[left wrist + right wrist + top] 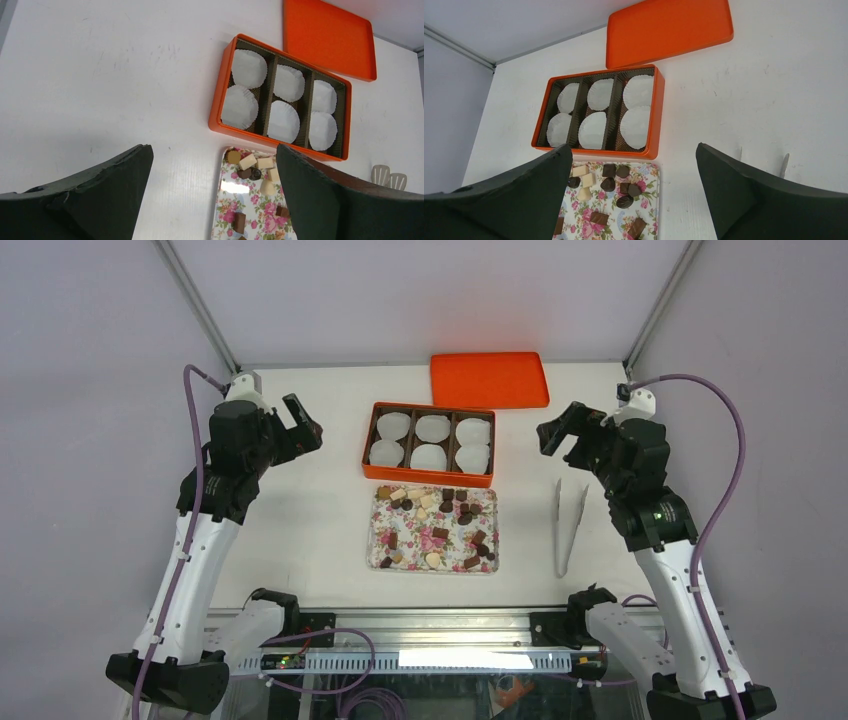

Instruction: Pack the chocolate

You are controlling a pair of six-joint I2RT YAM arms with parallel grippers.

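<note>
- Top external view: the white table carries everything, with the orange box near its middle as the landmark.
- The left gripper hangs above the table to the left of the box, its fingers spread apart and holding nothing.
- The right gripper hangs to the right of the box, jaws likewise apart and empty.
- The orange lid lies flat just beyond the box's far right corner.
- The flowered tray lies just beside the box's near long side, its long axis parallel to the box's.
- The metal tongs lie on the table right of the box and tray, their long axis running near to far, below the right gripper.
- Six white paper cups line the box's compartments, all unfilled.
- The chocolate is scattered loose on the tray, none yet in the box.
- From either gripper the chocolate lies inward and toward the arm bases, at about equal reach. The tongs are clearly nearer the right arm, so that arm looks best placed to start.
</note>
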